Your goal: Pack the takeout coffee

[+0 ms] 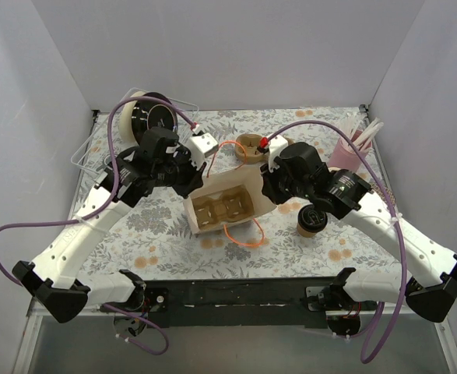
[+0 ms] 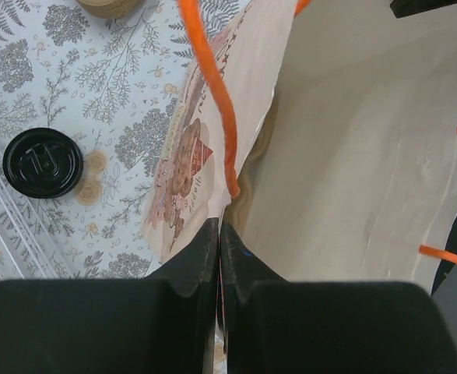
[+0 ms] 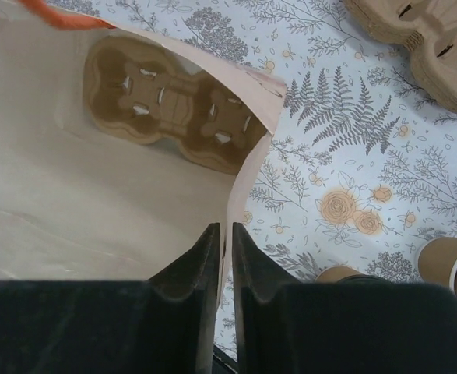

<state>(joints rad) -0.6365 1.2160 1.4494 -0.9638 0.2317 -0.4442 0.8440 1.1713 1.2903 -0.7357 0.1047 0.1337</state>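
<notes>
The takeout coffee (image 1: 312,220), a kraft-brown cup with black lid, stands upright on the table (image 1: 174,249) just right of the paper bag (image 1: 240,187).

Left arm (image 1: 88,230) and right arm (image 1: 415,248): white links, black joints and black shoulder housings, on a black mounting plate (image 1: 244,292). A purple cable (image 1: 33,225) loops along each arm. Left end effector (image 2: 218,230) and right end effector (image 3: 224,234): two matte black tapered fingers each.

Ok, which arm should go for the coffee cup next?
Right, probably. The coffee cup stands right of the bag, beside the right gripper, whose jaws look slightly parted on the rim. The left gripper is shut on the opposite rim, holding the bag open.
</notes>
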